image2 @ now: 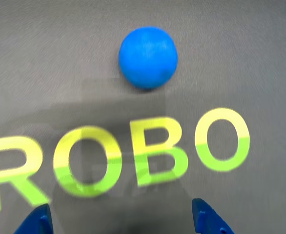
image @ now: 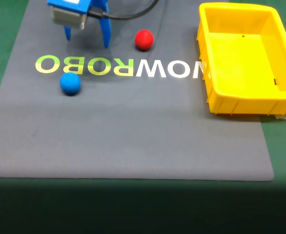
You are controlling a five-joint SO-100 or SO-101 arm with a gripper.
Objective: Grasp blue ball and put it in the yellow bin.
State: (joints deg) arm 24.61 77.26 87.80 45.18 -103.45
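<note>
Pincer spread wide, nothing held, above grey mat w/ tips apparently off the surface. Blue ball rests on mat just below the "ROBO" lettering in fixed view, apart from pincer. Red ball right of pincer; yellow bin at mat's right edge.

Counting 2 balls on the mat: 1 blue ball at approx 9 o'clock in the fixed view, 1 red ball up near 12. Just 1 yellow bin over at 3 o'clock. 1 grey mat w/ 1 printed logo. 1 gripper at 11 o'clock, 2 blue fingers, spread wide apart.
</note>
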